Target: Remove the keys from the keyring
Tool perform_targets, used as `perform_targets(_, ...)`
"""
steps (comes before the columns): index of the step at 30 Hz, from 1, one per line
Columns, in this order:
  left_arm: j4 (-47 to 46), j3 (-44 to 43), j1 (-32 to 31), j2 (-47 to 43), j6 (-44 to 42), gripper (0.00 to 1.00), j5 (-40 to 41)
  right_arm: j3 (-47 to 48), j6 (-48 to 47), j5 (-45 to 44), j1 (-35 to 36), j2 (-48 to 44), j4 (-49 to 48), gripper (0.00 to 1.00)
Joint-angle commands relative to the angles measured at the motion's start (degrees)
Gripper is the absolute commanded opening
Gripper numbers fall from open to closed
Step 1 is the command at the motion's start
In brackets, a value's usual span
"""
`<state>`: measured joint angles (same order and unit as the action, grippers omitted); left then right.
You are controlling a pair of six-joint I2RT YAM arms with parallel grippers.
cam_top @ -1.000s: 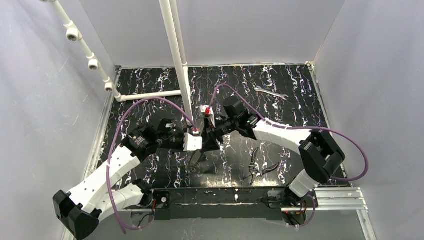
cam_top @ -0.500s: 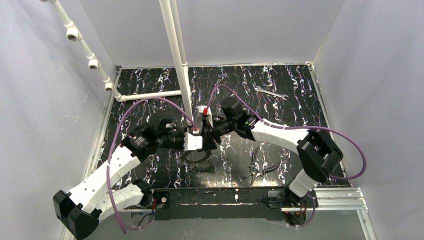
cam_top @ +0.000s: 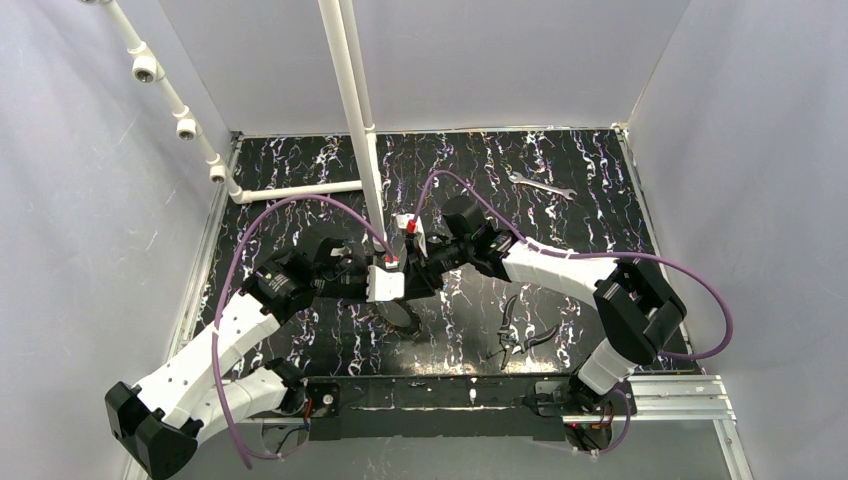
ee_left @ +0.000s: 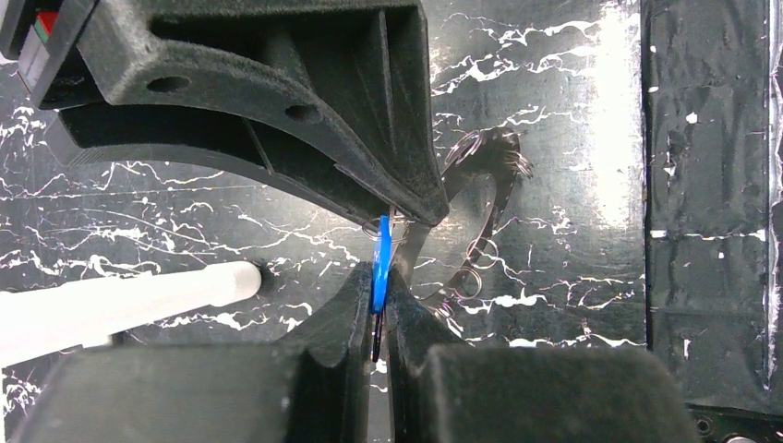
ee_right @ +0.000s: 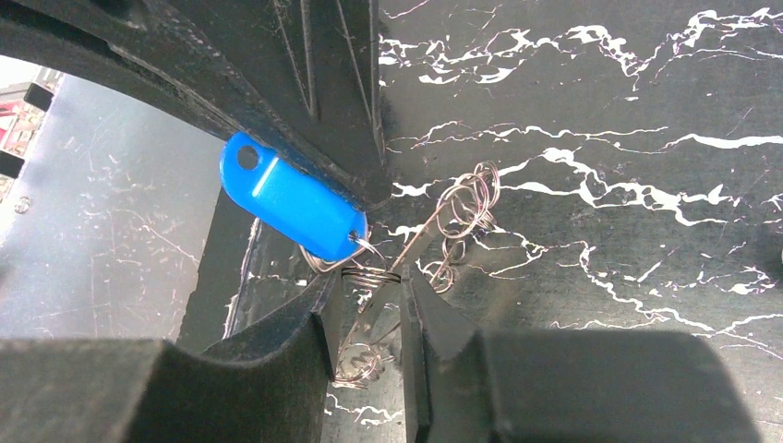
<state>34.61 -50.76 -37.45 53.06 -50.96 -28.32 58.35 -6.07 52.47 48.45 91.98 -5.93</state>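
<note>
Key: we are holding the key (ee_left: 380, 251) by its blue head over the middle of the table (cam_top: 600, 210), where our two grippers are meeting tip to tip.
Left gripper: the left gripper (ee_left: 379, 281) is pinching the blue head edge-on, its fingers all but closed, with only the head's thickness between them.
Right gripper: the right gripper (ee_right: 369, 300) is reaching in from the right. Its fingers are standing a narrow slit apart, and we are judging them clamped on the small split ring (ee_right: 371, 275).
Keyring: the keyring (cam_top: 400, 315) is hanging just below both tips and to their near side, carrying more small loops. We cannot tell whether it is touching the table.
Axis: the blue head's long axis is running from the left fingers toward the right fingers, its eyelet end touching the split ring.
Next move: we are judging that the release is turning on working the eyelet out along the split ring's coil, with both arms equally near.
</note>
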Motion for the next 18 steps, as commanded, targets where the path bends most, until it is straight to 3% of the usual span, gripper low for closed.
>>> perform_targets(1, 0.4, -1.4, 0.4, -1.2, 0.3, 0.0, -1.2, 0.9, -1.9, 0.9, -0.3, -1.0, 1.3, 0.31)
perform_targets(7, 0.8, -1.5, 0.4, -1.4, 0.3, 0.0, -1.8, 1.0, -2.6, 0.7, -0.7, -1.1, 2.3, 0.43)
perform_targets(18, 0.5, -2.0, 0.4, -0.7, 0.9, 0.0, -1.5, 1.2, 0.3, -0.2, -1.0, -1.6, 0.6, 0.49)
